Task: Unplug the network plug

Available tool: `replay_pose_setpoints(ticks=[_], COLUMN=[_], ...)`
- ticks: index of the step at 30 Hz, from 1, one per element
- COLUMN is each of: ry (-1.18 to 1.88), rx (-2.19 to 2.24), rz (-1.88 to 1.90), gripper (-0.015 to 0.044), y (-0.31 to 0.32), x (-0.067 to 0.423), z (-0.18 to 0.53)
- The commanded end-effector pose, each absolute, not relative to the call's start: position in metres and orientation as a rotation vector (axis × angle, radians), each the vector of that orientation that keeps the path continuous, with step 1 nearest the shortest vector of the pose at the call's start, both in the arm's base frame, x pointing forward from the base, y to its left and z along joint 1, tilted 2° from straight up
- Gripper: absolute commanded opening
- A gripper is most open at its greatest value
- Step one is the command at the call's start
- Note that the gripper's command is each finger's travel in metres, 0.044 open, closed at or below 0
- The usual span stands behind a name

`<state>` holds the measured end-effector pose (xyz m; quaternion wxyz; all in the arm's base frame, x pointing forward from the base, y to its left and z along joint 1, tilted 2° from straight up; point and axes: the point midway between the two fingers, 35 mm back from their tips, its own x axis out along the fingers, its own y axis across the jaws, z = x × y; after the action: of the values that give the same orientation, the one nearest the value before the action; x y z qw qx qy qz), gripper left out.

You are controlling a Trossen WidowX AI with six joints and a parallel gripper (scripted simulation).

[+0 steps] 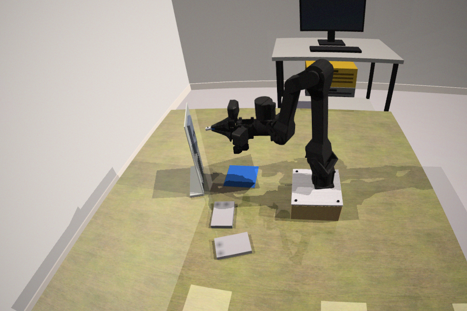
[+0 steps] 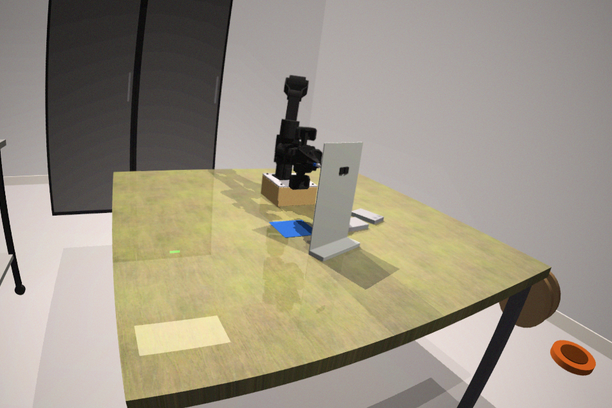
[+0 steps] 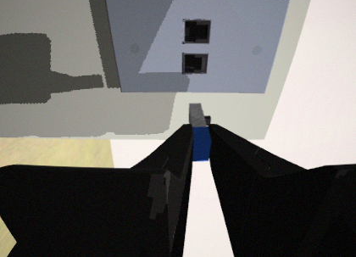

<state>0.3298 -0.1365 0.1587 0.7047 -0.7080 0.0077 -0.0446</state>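
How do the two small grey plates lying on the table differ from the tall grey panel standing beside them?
The two grey plates lie flat on the table; the panel stands upright on a foot. The plates are small; the panel is much taller. The plates show two dark spots each; the panel has two square openings, both vacant, with the plug gripped in the jaws, clear of it. All three are grey and rectangular.

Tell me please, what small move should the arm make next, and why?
Probably lower the plug toward the blue square. The pincer is shut on the plug, both sockets on the panel look empty, a gap separates plug and panel, and the square lies below, slightly nearer the arm's base.
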Motion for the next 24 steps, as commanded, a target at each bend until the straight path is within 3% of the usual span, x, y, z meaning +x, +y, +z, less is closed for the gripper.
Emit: replay_pose_setpoints(ticks=[1, 24], ry=[0.019, 0.018], rx=[-1.568, -1.574], rz=[-0.092, -0.097], gripper=[0.0000, 0.0000], y=[-0.136, -0.141], x=[0.326, 0.318], z=[0.156, 0.167])
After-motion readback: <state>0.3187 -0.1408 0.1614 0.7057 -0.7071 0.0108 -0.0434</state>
